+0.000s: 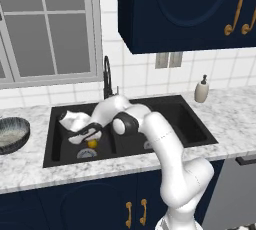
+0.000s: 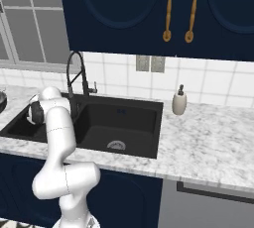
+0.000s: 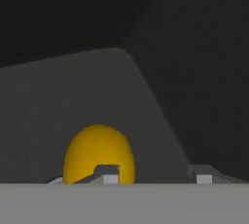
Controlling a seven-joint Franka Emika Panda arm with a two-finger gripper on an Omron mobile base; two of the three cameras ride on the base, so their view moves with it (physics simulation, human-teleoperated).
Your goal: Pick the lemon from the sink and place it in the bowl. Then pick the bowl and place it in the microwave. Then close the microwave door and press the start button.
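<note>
The yellow lemon (image 1: 92,143) lies on the floor of the left basin of the black sink (image 1: 165,108), near its drain. My gripper (image 1: 90,137) reaches down into that basin right over it. In the hand view the lemon (image 3: 97,152) sits just beyond the left fingertip (image 3: 109,173). It is off to the left of the gap, and the gripper (image 3: 155,174) has its jaws still apart. The bowl (image 1: 11,133), dark outside and pale speckled inside, stands on the counter left of the sink. The microwave and its door are out of view.
A black arched faucet (image 1: 107,76) rises behind the sink. A soap dispenser (image 1: 201,90) stands on the marble counter to its right. Dark blue cabinets hang above, and a window is at the left. The sink's right basin (image 2: 124,123) holds only its drain.
</note>
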